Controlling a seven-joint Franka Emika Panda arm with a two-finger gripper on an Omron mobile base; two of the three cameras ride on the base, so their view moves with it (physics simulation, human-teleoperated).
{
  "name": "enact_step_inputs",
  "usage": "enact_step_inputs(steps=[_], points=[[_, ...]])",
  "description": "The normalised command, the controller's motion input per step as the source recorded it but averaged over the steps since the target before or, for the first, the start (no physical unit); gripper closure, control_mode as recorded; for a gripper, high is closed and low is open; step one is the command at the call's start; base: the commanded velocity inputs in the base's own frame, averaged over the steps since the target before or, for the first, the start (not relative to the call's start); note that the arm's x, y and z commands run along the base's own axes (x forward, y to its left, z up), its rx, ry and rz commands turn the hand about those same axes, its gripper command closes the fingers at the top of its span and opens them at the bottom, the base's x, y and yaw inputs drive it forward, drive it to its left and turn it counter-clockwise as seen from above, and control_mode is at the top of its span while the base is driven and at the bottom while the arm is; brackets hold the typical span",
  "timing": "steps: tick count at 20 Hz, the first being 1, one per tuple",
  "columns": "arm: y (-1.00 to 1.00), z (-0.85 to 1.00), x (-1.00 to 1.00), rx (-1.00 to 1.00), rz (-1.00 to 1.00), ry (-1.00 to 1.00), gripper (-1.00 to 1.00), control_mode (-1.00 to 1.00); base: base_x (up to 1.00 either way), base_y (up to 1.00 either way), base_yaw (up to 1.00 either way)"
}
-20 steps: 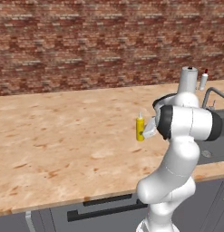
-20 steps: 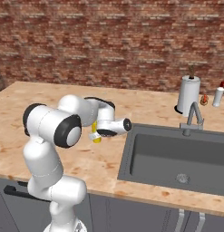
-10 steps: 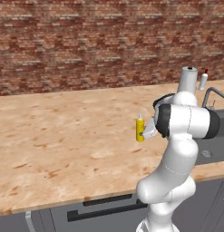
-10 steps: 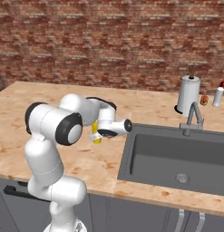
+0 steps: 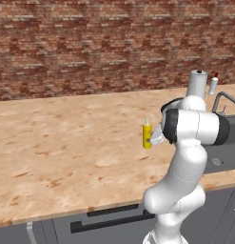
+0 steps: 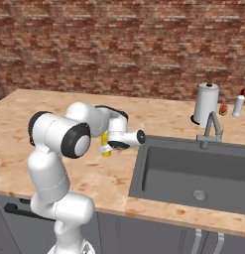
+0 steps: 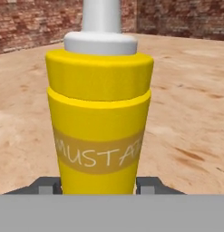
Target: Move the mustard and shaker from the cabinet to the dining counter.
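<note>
Mustard (image 5: 146, 135) is held clamped in the claw (image 5: 153, 138), apparently resting upright on the dining counter (image 5: 66, 143); release and retreat are judged next.

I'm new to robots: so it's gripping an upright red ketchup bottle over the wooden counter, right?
Not ketchup. The hand view shows a yellow bottle labelled MUSTARD, with a pale nozzle. The rest holds: it is upright in the gripper over the wooden counter.
</note>
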Motion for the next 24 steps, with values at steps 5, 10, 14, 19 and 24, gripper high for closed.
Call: enact_step_inputs(steps=[5,10,14,19,24], points=[[0.0,0.0,-0.03,0.0,0.0,0.0,-1.0,-1.0,0.0,0.0,0.0],[0.0,0.02,-0.12,0.0,0.0,-0.03,-1.0,-1.0,0.0,0.0,0.0],[0.0,0.08,-0.11,0.0,0.0,-0.04,-1.0,-1.0,0.0,0.0,0.0],[0.0,0.2,0.0,0.01,0.0,-0.03,-1.0,-1.0,0.0,0.0,0.0],[0.0,0.21,-0.17,0.0,0.0,-0.03,-1.0,-1.0,0.0,0.0,0.0]])
